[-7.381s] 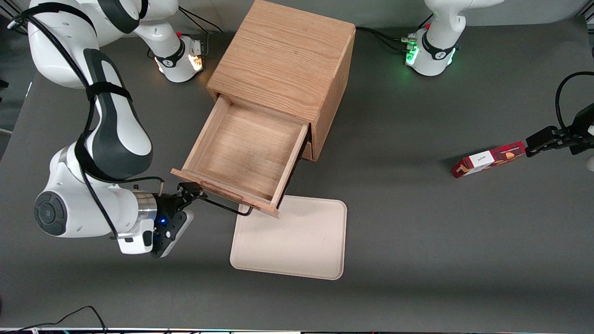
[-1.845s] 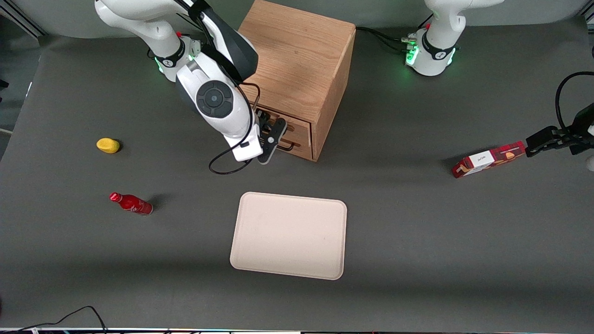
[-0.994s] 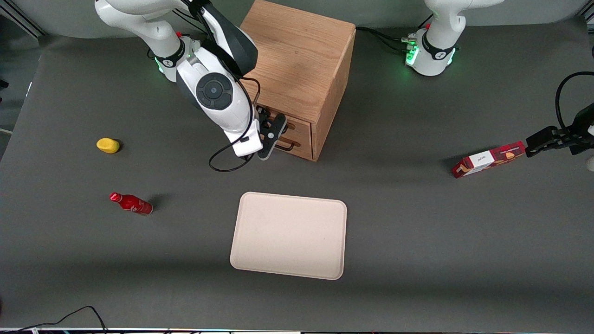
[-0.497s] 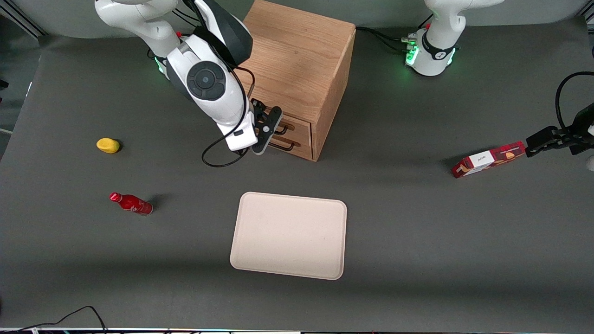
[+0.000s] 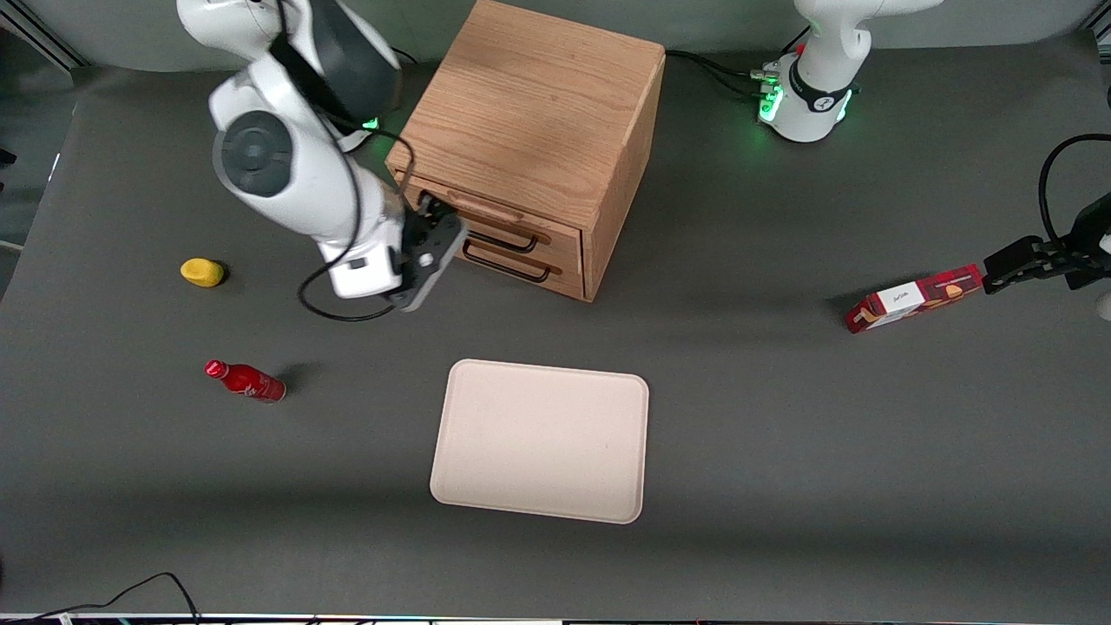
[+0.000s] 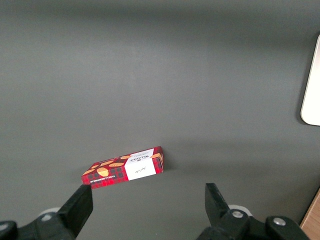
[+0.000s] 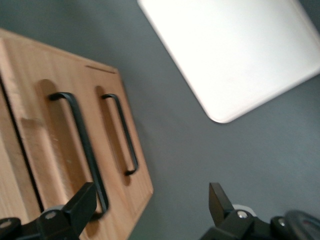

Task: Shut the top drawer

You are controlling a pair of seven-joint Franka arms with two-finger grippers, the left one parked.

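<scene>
Dark grey table (matte) fills the scene.

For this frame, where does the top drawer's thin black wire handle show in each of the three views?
Front view: the top drawer's black wire handle lies across the closed light oak top drawer, above the lower drawer's handle; the open gripper hangs just off its end toward the working arm.
Right wrist view: the same handle sits beside the lower one.
Left wrist view: not in it.
Shared landmark: the cream rectangular tray.
</scene>
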